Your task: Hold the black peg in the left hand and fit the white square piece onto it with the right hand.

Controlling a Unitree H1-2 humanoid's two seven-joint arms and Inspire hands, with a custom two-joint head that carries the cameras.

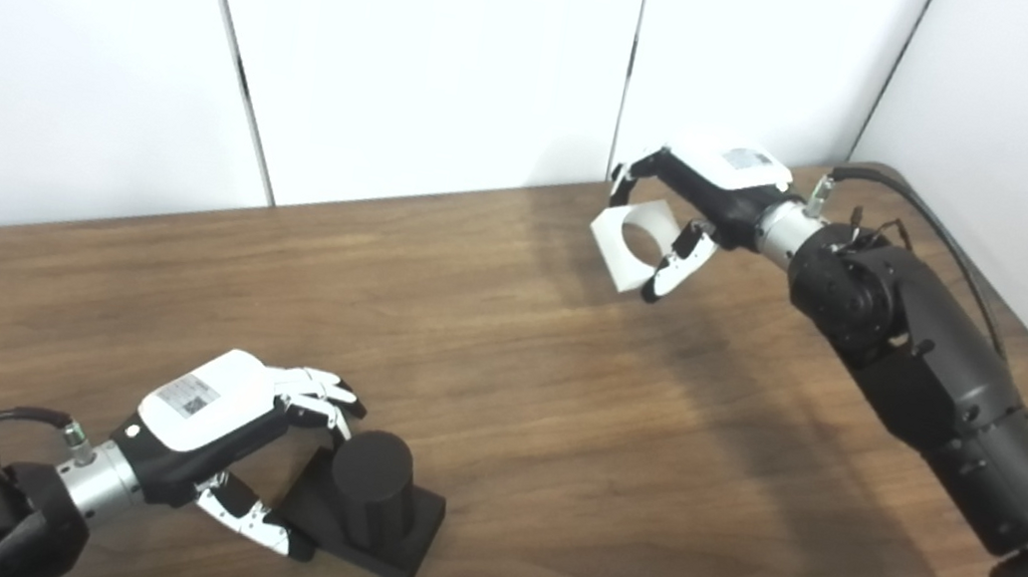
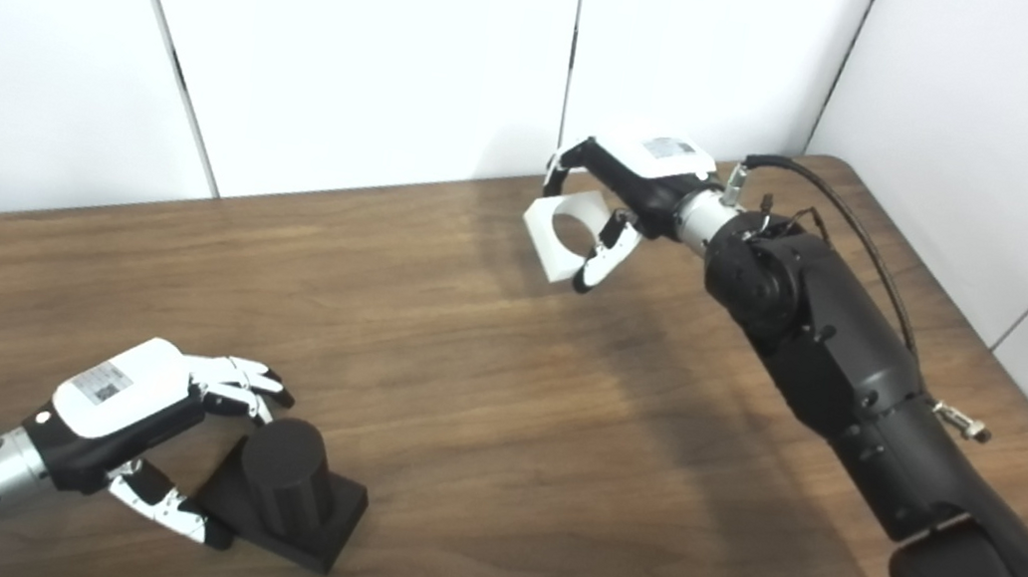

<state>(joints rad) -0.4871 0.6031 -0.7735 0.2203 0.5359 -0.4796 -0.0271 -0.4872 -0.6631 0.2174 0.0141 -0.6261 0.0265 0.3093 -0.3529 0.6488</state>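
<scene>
The left hand (image 1: 227,434) cups the peg (image 1: 371,500) at seven o'clock on the table (image 1: 556,415), fingers around it to steady the base; whether they press is unclear. The right hand (image 1: 702,204), at one o'clock, pinches the square (image 1: 633,243) aloft, hole exposed for fitting.

Wide bare stretch of wooden table (image 1: 556,415) lies open between hands, no clutter. Black peg (image 1: 371,500) stands upright on square base near front left, left hand (image 1: 226,439) crowding its left side; top and right side free. Right hand (image 1: 686,212) carries white square piece (image 1: 633,242) above far edge, wall panels (image 1: 426,55) close behind.
</scene>
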